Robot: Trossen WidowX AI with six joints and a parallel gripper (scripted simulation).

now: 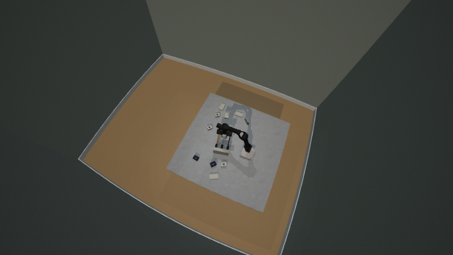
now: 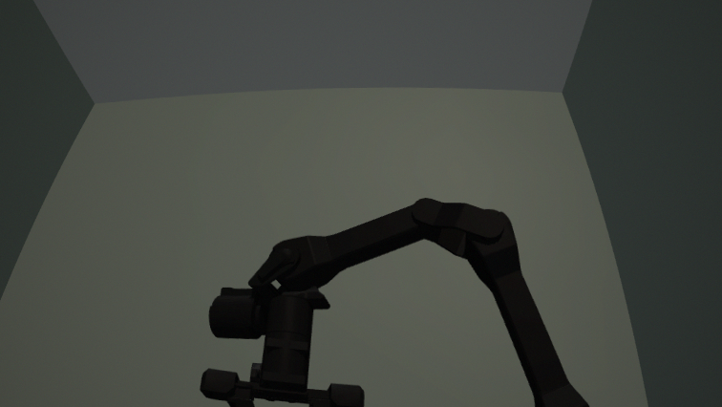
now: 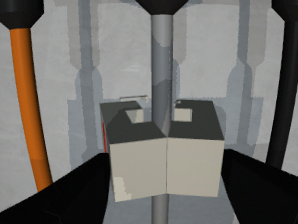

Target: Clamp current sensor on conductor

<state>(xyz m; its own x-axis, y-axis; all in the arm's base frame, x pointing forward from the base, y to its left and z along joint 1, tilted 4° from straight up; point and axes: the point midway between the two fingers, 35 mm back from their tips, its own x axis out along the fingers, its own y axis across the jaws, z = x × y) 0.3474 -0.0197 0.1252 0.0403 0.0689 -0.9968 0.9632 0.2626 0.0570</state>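
The off-white sensor point(image 3: 139, 170) point(image 1: 224, 136) has two halves with dark grey end faces. They meet at a near seam and stand apart in a V at the far side. The grey middle conductor point(image 3: 161, 60) shows in the V between them and again below the sensor. My gripper point(image 3: 165, 160) point(image 1: 224, 134) is shut on the sensor, one black finger against each outer side. A red mark point(image 3: 104, 137) is on the sensor's left side. I cannot see the arrow or read any LOAD marker. The fingertips are out of frame in the exterior view.
An orange cable point(image 3: 24, 90) runs at the left and a black cable point(image 3: 286, 90) at the right, both near the fingers. The cables end at a pale block point(image 1: 220, 151). Dark blue square pieces point(image 1: 195, 157) point(image 1: 213, 163) and several pale pieces stand on the grey table point(image 1: 266, 133).
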